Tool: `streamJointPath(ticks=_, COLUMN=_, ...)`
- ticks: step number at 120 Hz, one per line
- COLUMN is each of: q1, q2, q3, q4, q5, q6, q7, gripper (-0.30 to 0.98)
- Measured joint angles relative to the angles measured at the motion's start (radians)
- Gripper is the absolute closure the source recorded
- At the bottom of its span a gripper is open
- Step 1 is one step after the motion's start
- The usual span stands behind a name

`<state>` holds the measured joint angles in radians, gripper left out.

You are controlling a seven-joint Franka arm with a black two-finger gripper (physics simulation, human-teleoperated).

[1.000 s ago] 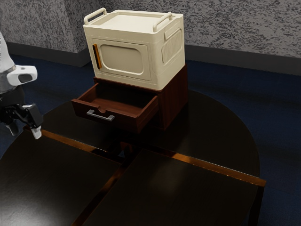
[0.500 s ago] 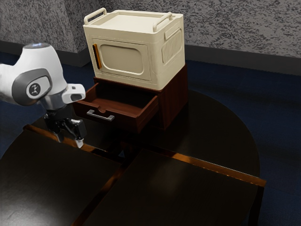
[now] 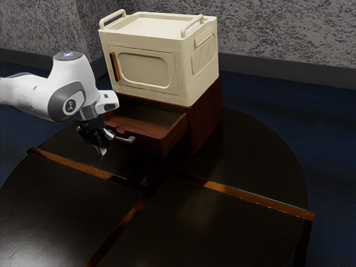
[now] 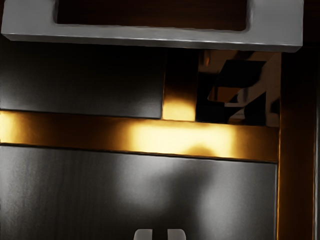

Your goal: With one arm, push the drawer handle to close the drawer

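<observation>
Standing on the round dark table, red-brown cabinet, front side sticking out open.
White arm: reaches in from the exterior view's left, alongside the cabinet front. Cream box: on top of the cabinet, door upright with an orange-brown grip. Drawer: pulled well out of the cabinet front, not closed. Black gripper: in front of the cabinet, by the drawer front, pointing down, near the handle and overlapping part of it in the exterior view; contact can't be told. Handle: gray bar on the drawer front, out ahead of the cabinet. Fingertips: in front of the cabinet, a narrow gap between them, nothing held.
</observation>
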<state>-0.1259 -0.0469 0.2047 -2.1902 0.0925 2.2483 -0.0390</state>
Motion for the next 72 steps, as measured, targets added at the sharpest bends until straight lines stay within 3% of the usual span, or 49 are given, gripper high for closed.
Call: streamJointPath(ticks=72, q1=0.020, q2=0.155, q3=-0.001, q4=0.136, q5=-0.003, q6=0.043, q7=0.026, gripper=0.78)
